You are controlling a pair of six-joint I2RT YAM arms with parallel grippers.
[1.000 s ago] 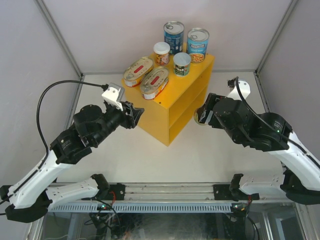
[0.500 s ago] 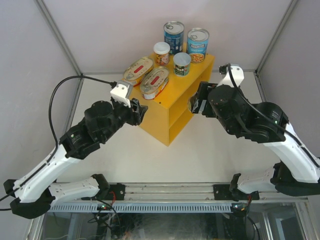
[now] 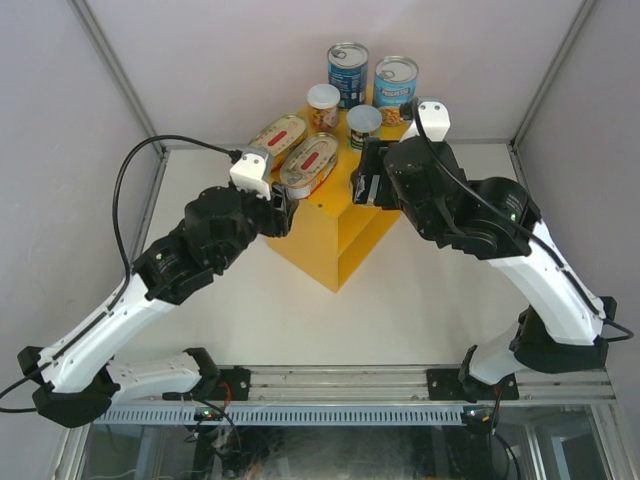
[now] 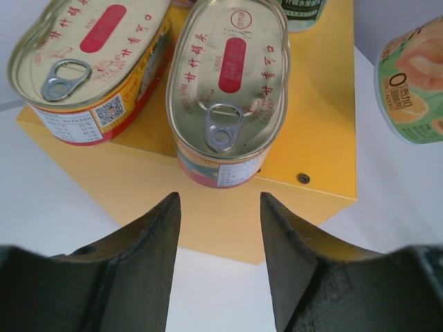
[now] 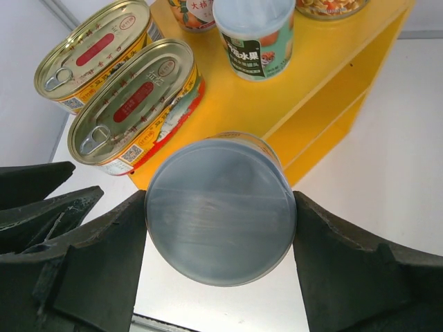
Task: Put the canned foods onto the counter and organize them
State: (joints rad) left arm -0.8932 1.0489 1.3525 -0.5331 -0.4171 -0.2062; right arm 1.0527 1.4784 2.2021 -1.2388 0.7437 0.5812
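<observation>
I'm looking down on a white table [image 3: 430, 300] closed in by pale walls [image 3: 250, 70] on its left, far and right sides. Standing directly on it is a yellow cabinet [image 3: 345, 235], set toward the far middle and turned so that one corner points at me, diagonal to the table edges. Its open side, with the inner shelf, faces near right. Bare white surface shows to its near left and near right. A metal rail [image 3: 340, 382] runs along the near edge.

Empty, spread fingers [image 4: 149, 238] point at an oval tin [image 4: 228, 90] on the yellow counter [image 4: 325, 138].
</observation>
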